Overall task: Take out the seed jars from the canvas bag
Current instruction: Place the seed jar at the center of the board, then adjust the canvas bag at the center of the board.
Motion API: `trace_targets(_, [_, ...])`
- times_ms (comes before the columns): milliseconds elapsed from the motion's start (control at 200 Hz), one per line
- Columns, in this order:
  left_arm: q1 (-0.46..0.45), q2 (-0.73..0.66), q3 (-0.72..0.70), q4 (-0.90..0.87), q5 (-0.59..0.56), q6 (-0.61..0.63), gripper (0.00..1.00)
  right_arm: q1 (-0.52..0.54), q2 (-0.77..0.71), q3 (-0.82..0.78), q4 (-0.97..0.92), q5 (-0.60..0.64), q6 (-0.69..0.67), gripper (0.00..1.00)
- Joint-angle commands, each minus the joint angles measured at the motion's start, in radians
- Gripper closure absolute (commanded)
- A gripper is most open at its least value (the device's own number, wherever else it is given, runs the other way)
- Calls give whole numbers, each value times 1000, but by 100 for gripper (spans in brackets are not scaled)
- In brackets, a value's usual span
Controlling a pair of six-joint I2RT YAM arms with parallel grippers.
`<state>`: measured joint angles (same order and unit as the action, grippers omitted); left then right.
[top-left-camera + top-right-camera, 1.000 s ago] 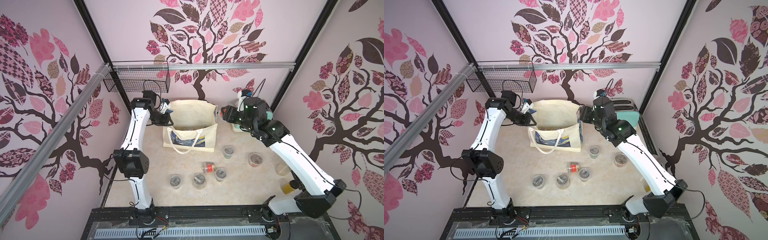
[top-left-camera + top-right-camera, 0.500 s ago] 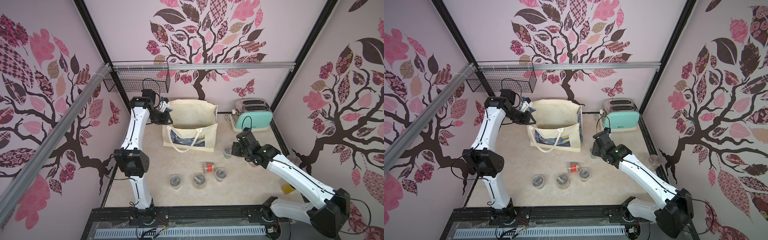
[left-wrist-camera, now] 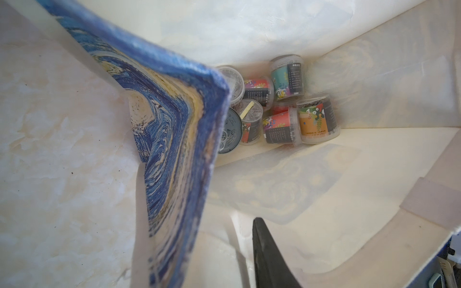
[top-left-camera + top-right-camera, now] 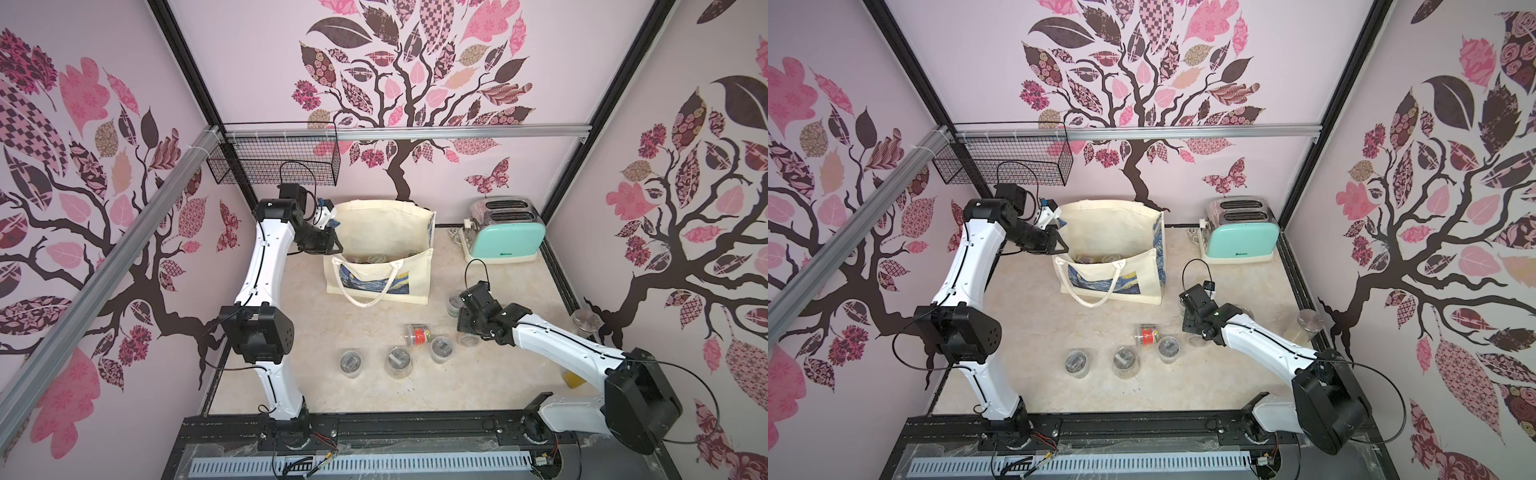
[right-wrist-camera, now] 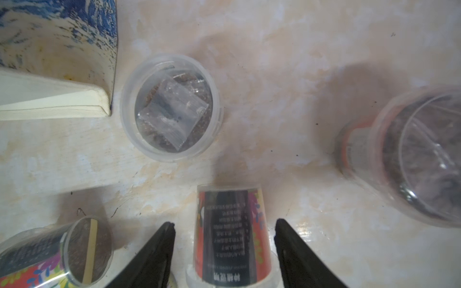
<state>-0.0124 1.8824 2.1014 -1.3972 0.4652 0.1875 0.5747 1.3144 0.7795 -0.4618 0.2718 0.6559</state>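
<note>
Seed jars, clear lidded plastic cylinders (image 4: 397, 360): in a top view, several lower centre, below cream blue-swirl canvas bag (image 4: 384, 286); left gripper (image 4: 333, 246) at its rim, closure unclear. Left wrist: more heaped inside. Right wrist: right gripper (image 5: 224, 222) spread astride one, ungripped. Likely light, slick; grasp across body.

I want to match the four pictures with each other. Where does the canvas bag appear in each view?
In a top view: the canvas bag stands open at the back of the table, between the left gripper and the toaster.
In a top view: canvas bag, same place.
Left wrist: its inside fills the centre and right, seed jars on its floor.
Right wrist: only one corner, beside an upright jar.
Shared landmark: its blue swirl print.
</note>
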Motion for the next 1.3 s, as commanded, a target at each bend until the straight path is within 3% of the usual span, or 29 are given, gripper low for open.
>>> trace_targets(0, [12,-37,-22,20,15,22,72,1,14,27,8,0,15,32])
trace_targets(225, [25,-55,-44,20,13,30,70,1,-42,71,-21,-3,-23,27])
trace_targets(345, [28,-69,-55,15,15,36,70,1,-63,146,-27,-9,-152,22])
trace_targets(450, [32,-91,-77,7,-4,49,70,1,-59,258,-26,-114,-328,19])
trace_targets(645, [35,-170,-205,41,-37,61,69,1,50,666,-182,-291,-445,23])
trace_targets(810, [34,-230,-298,81,-21,46,68,53,256,1038,-303,-526,-464,26])
trace_targets(920, [35,-264,-342,87,-14,47,68,162,431,1294,-364,-463,-474,25])
trace_targets(1030, [35,-299,-393,89,5,63,66,197,617,1510,-390,-427,-392,27])
trace_targets(1140, [37,-332,-437,87,7,73,64,210,757,1605,-372,-391,-314,32])
trace_targets(1296, [49,-383,-458,73,10,75,58,233,855,1641,-404,-299,-324,36])
